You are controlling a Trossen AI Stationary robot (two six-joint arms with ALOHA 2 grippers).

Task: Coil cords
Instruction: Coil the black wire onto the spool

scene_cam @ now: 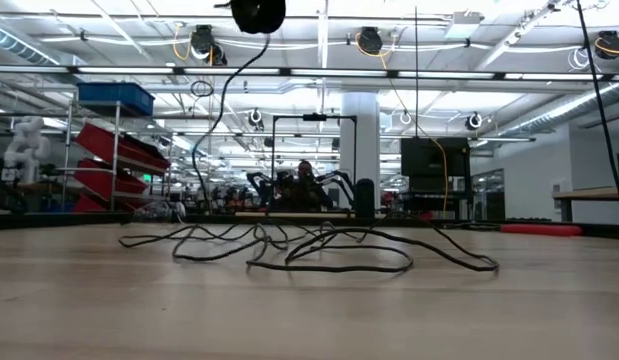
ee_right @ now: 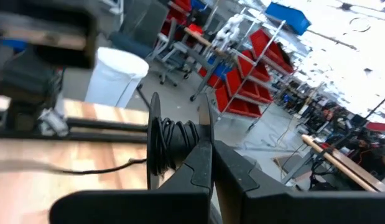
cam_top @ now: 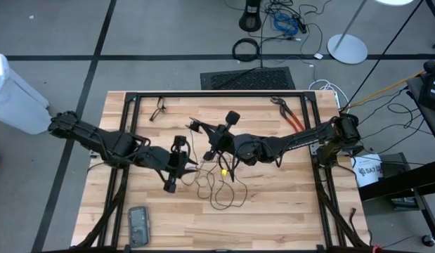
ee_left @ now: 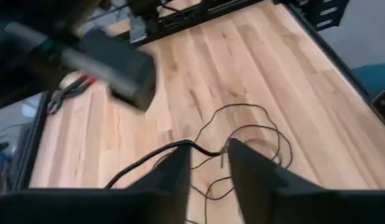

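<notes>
Between the two grippers, over the middle of the wooden table (cam_top: 273, 204), the thin black cord (cam_top: 221, 190) lies mostly uncoiled: loose, overlapping loops sprawl flat on the wood just below the right gripper (cam_top: 216, 149) and beside the left gripper (cam_top: 180, 163), and the low view shows them as slack, low curves. One strand rises from the pile to the right gripper, whose fingers are pressed together on a small bundle of black turns, seen wrapped side by side in its wrist view. A small yellow tag hangs on the right arm's own cable, just under that gripper.

The left gripper hovers well above the wood with its fingers partly parted; a strand runs up between them in its wrist view, but I cannot tell whether they are pinching it or merely straddling it.

The step in hand looks like feeding the next turn onto the bundle. To do it well, the left gripper should take the strand close to the right gripper, keep light tension, and lay each turn beside the last. It should draw from the near end of the pile, so that the crossed loops do not drag into a knot. Red-handled pliers (cam_top: 291, 116) lie well behind the right arm, clear of the work.
</notes>
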